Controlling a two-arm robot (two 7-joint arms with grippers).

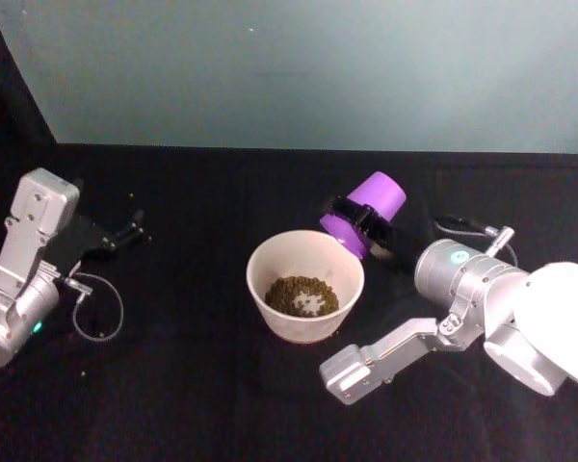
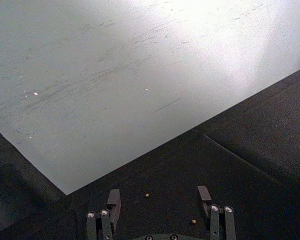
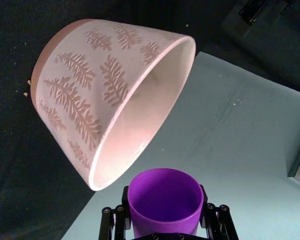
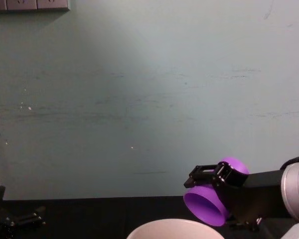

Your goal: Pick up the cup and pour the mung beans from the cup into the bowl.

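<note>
The purple cup is tipped mouth-down toward the bowl, just above its far right rim, with my right gripper shut on it. In the right wrist view the cup looks empty inside, and the bowl shows a leaf pattern on its outer wall. A heap of mung beans lies in the bowl's bottom. From the chest view the cup hangs tilted over the bowl's rim. My left gripper is parked open at the far left, away from both.
A black cloth covers the table, ending at a pale wall behind. A few stray beans lie on the cloth by the left gripper. A thin cable loop hangs by the left arm.
</note>
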